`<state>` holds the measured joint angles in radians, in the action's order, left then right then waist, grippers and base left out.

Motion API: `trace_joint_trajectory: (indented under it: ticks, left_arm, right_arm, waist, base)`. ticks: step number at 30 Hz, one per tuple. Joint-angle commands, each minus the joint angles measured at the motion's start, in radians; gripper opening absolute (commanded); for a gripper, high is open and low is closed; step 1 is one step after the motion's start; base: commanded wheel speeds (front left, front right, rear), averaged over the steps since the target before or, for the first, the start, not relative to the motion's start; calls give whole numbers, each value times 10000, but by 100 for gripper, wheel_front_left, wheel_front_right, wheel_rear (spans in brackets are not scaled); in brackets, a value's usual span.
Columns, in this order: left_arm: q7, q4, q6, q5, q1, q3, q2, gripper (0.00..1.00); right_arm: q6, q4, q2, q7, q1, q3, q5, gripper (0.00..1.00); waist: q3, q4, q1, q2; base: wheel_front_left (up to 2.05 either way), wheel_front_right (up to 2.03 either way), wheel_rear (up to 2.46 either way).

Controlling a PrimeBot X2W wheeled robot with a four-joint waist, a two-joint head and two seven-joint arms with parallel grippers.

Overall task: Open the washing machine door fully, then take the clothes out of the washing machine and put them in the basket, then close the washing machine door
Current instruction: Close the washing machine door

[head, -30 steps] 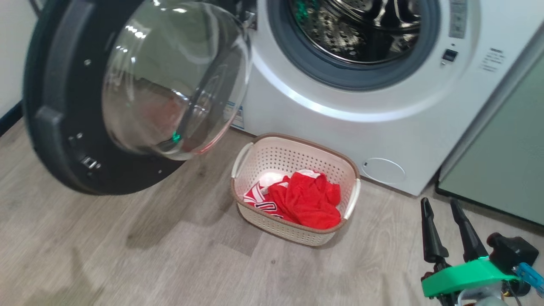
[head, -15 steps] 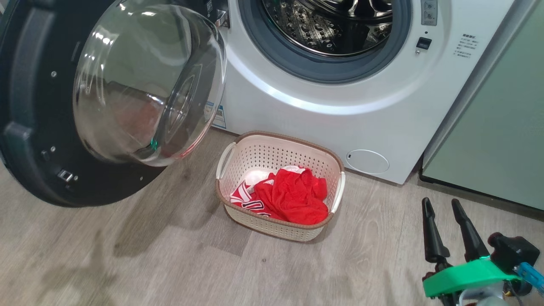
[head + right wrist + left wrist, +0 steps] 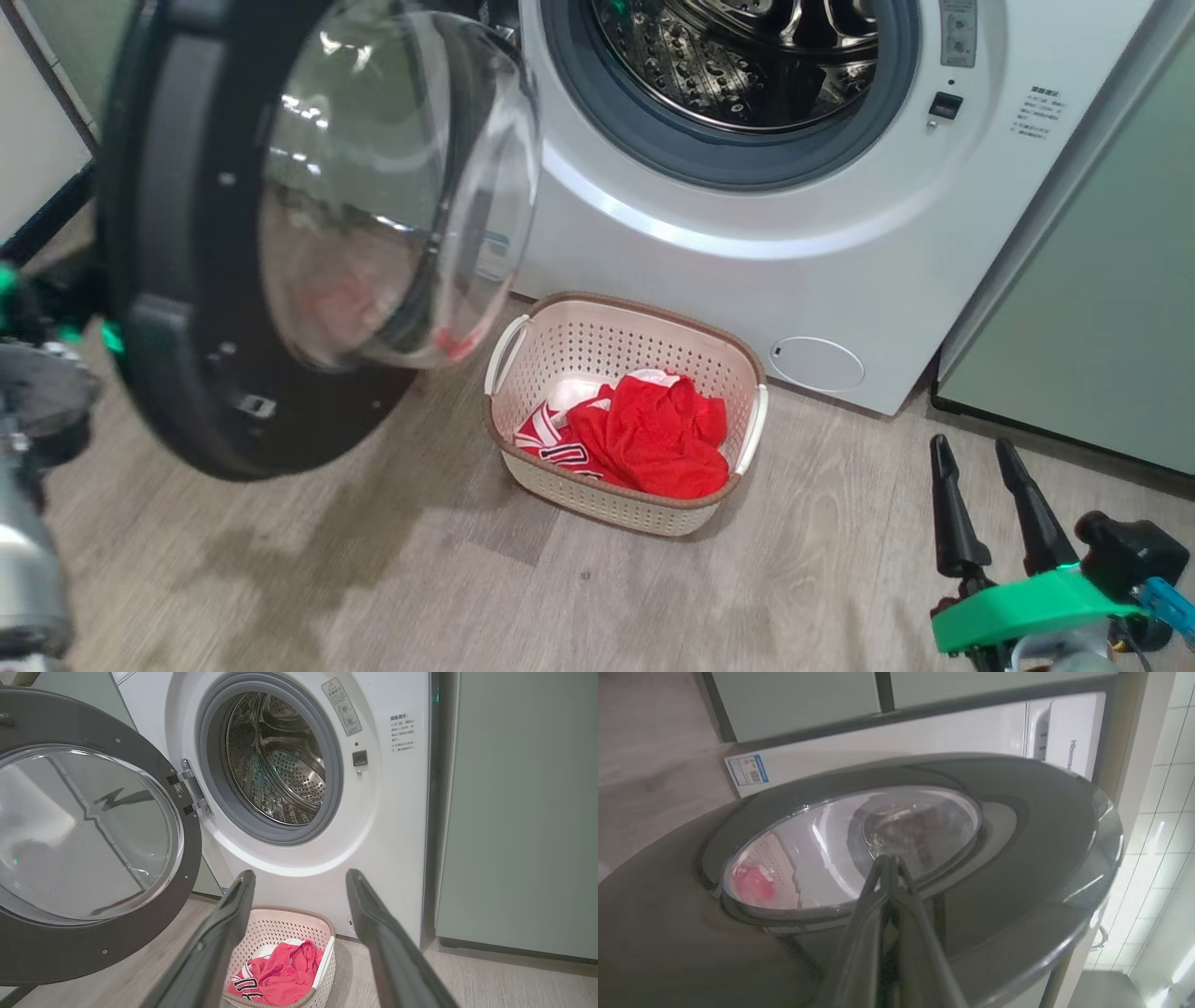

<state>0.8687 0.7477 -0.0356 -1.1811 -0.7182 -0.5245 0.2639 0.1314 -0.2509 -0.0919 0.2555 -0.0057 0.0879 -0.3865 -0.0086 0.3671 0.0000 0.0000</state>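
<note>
The washing machine door (image 3: pixel 159 280) stands partly open at the left, its glass bowl (image 3: pixel 392 187) bulging toward the white washing machine (image 3: pixel 747 280). The steel drum (image 3: pixel 747 56) looks empty. Red clothes (image 3: pixel 653 439) lie in the cream basket (image 3: pixel 653 313) on the floor before the machine. My left gripper (image 3: pixel 888 861) is shut, its tips at the door's outer face (image 3: pixel 1017 812); in the head view just its wrist (image 3: pixel 37 411) shows behind the door. My right gripper (image 3: pixel 970 446) hangs open and empty at the lower right, right of the basket (image 3: pixel 322 919).
Pale green cabinets (image 3: pixel 1102 327) stand right of the machine. A small round white service flap (image 3: pixel 817 364) sits low on its front. Wood floor (image 3: pixel 373 579) lies in front. Tiled wall (image 3: pixel 1157 835) is behind the door.
The door has swung from nearly face-on to more edge-on, toward the machine. My left wrist has come into view at the left edge. The head camera shifted slightly. The right gripper stays put.
</note>
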Motion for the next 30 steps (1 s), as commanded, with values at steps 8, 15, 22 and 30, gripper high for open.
trace_joint_trajectory:
  ticks: [8, 15, 22, 30]
  left_arm:
    - [1485, -2649, -448, -274, 845, 665, -869, 0]
    - [2088, -4193, -947, -392, 1496, 1133, -1578, 0]
    - [1986, -5007, -1197, -458, 1850, 1424, -1910, 0]
    - [1348, -4746, -1026, -434, 1746, 1431, -2005, 0]
  right_arm:
    - [-7, 313, -79, 63, -149, 210, 99, 100]
    - [-7, 280, -88, 63, -216, 288, 96, 100]
    - [-7, 253, -116, 63, -325, 432, 83, 100]
    - [-7, 222, -209, 63, -353, 443, 57, 100]
  waist:
    - [-48, -54, 0, 0]
    - [-50, -384, 0, 0]
    - [14, -1283, 0, 0]
    - [126, -2682, 0, 0]
  base:
    - [0, 0, 0]
    - [0, 0, 0]
    - [0, 0, 0]
    - [0, 0, 0]
